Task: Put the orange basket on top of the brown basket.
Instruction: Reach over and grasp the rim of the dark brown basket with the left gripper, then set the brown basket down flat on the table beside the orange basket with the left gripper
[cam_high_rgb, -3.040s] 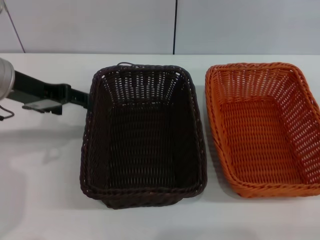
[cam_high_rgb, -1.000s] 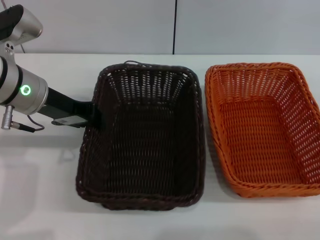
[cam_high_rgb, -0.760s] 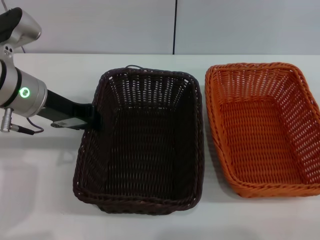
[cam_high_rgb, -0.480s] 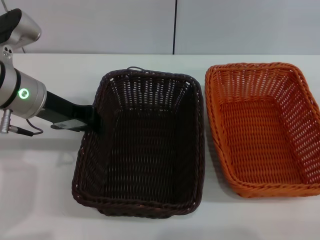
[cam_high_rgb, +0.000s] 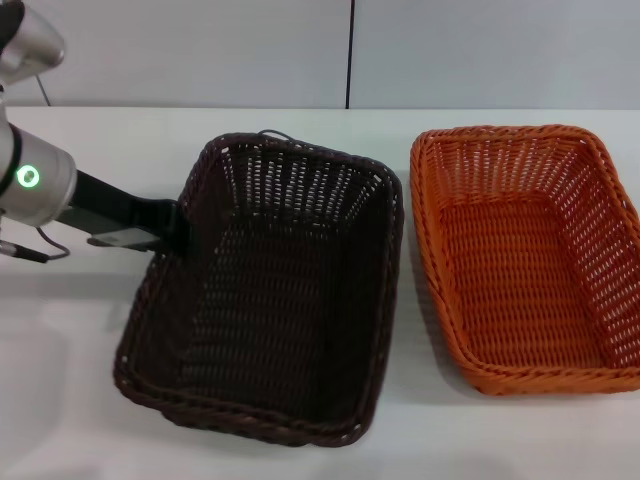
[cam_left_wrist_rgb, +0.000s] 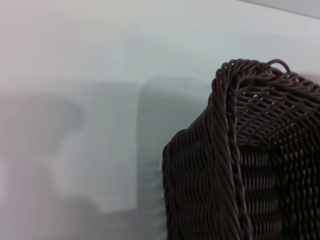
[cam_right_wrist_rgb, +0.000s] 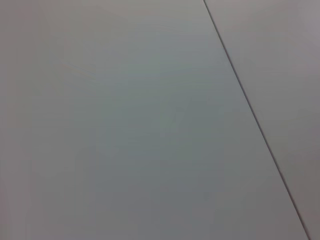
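still no legible writing; left claw on brown basket

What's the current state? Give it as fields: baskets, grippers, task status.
brown basket: left of the orange one, skewed, left rim held
orange basket: on the table, right side, untouched, empty
left gripper: at the brown basket's left rim, appears clamped on it
right gripper: not in view
stacking: not yet done; baskets side by side, apart
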